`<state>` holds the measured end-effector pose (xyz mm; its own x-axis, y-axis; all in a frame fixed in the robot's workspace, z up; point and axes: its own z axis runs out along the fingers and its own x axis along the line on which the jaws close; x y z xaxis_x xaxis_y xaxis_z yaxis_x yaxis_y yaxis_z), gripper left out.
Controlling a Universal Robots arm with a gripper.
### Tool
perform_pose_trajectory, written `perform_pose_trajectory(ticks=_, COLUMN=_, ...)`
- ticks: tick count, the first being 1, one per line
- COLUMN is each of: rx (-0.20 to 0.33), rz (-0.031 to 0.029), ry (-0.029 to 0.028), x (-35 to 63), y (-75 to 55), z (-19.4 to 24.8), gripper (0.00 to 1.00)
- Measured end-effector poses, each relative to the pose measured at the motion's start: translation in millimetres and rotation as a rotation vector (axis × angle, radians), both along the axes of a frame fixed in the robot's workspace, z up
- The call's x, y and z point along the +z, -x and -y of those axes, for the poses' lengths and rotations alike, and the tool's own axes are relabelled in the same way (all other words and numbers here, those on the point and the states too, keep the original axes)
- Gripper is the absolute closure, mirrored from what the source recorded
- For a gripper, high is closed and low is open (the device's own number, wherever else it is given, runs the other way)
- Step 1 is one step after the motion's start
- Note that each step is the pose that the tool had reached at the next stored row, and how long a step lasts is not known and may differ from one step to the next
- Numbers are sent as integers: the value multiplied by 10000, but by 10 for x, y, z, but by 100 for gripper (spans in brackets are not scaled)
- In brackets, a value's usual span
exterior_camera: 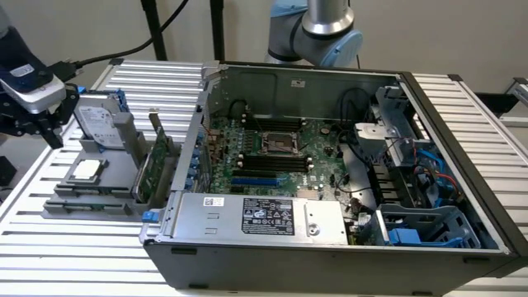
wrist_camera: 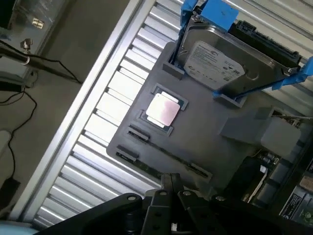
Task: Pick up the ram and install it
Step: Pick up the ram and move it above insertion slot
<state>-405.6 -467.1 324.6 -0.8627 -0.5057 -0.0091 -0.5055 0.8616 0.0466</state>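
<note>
You had the open computer case (exterior_camera: 330, 266) lying on its side across the slatted metal table (exterior_camera: 74, 260). Its motherboard (exterior_camera: 289, 161) faced up, and the black memory slots (exterior_camera: 272, 162) ran beside the processor socket. The base of your arm (exterior_camera: 326, 25) rose behind the case's far wall. At the exterior view's left, just beside the case, stood the grey parts holder (exterior_camera: 115, 164) (wrist_camera: 205, 127). The silver hard drive (exterior_camera: 97, 124) (wrist_camera: 220, 61) leaned upright in its blue rails at the holder's far end. The tall green expansion card (exterior_camera: 157, 167) stood on edge along the side nearest the case. Your gripper (exterior_camera: 51, 139) (wrist_camera: 173, 188) hung at the exterior view's far left, raised above the table next to the hard drive and apart from it. As far as the wrist view showed, its tips were drawn together with nothing between them. The square processor (exterior_camera: 86, 170) (wrist_camera: 164, 110) lay flat in its recess in the middle of the holder. The ram (wrist_camera: 166, 152) sat on edge in a long narrow slot of the holder, on the side of the processor away from the hard drive. In the wrist view it lay close ahead of your gripper and was not held.
</note>
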Motion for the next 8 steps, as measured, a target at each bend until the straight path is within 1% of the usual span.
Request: perform_pose_trajectory(ticks=8, rx=1462, rz=0, ry=0, x=-61, y=0, z=0, gripper=100)
